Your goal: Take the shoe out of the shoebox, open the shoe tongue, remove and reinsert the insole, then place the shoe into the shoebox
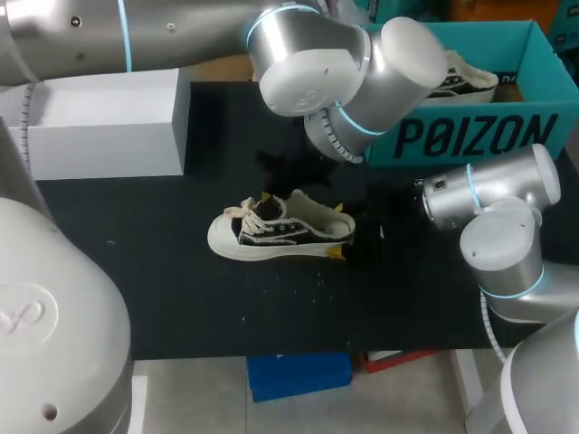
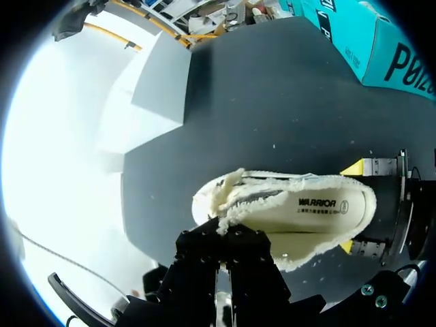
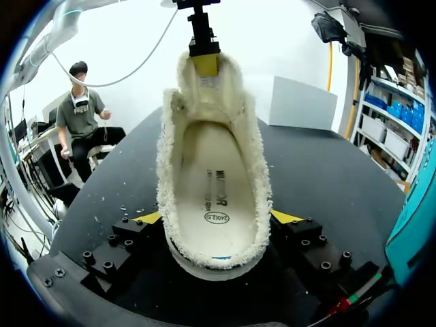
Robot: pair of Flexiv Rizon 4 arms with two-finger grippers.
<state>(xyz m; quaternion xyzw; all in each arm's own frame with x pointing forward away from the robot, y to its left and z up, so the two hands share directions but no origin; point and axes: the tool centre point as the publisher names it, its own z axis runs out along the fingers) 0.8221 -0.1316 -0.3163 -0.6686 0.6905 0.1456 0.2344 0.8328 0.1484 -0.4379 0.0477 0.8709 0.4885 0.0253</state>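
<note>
A cream and black sneaker (image 1: 280, 231) lies on its sole in the middle of the black table, toe to the left. My right gripper (image 1: 338, 231) is at its heel, and in the right wrist view both yellow tips press the fleecy sides of the sneaker (image 3: 214, 170), so it is shut on it. The insole (image 3: 214, 191) lies flat inside. My left gripper (image 2: 221, 231) comes down from above, shut on the tongue (image 2: 231, 204), which it holds pulled up toward the toe. The teal shoebox (image 1: 479, 136) stands at the back right with a second shoe (image 1: 466, 81) inside.
A white block (image 1: 109, 122) sits at the back left of the table. My left arm's big elbow (image 1: 344, 72) hangs over the space between the sneaker and the shoebox. Bare black table (image 1: 163, 298) lies in front of the sneaker.
</note>
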